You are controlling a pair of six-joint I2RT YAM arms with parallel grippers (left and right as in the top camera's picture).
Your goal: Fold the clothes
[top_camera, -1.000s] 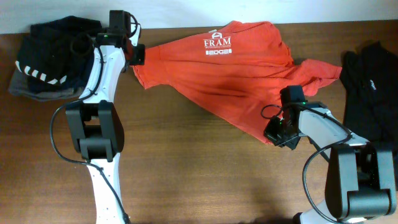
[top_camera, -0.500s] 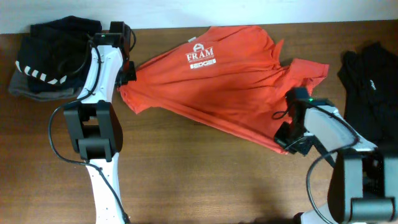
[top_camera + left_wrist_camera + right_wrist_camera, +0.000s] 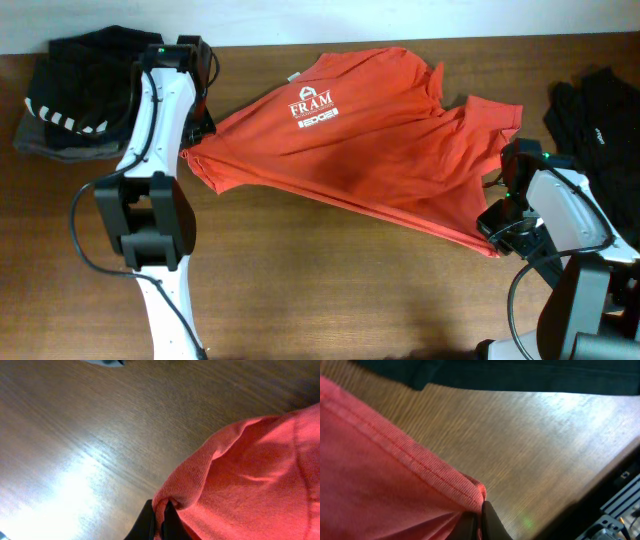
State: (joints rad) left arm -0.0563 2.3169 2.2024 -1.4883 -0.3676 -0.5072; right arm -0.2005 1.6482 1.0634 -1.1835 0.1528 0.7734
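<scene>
And there's the stretch! In the last second both arms have pulled away from each other, and the orange-red T-shirt [image 3: 370, 140] has gone from a slack, bunched diagonal to a wide spread across the back half of the worktop [image 3: 330, 300].

The left gripper [image 3: 197, 135] has slid down towards the near side, its fingers [image 3: 145, 529] clenched on one bottom corner of the fabric. You can see the cloth pinched into a little ridge in the left wrist view. The right gripper [image 3: 500, 225] has swung out to its own side, fingers [image 3: 492, 527] nipped tight on the opposite corner, right on the stitched hem [image 3: 420, 467].

That hem now runs as a nearly straight line from one gripper to the other. The white FRAM logo [image 3: 312, 105] has drifted left and sits face up.

What does it mean for the job? This looks like laying-out, not folding. No fold is in yet. The chest is much flatter, but the sleeve [image 3: 490, 115] on the right is rumpled, with creases fanning towards the right corner. The held edge looks to ride just off the wood, so I'd judge it wants lowering and smoothing before a clean fold can start.

The striped folded pile [image 3: 65, 105] sits just beyond the left arm. The black garment [image 3: 595, 120] lies beside the right sleeve, and more outward pull could drag cloth against it.
</scene>
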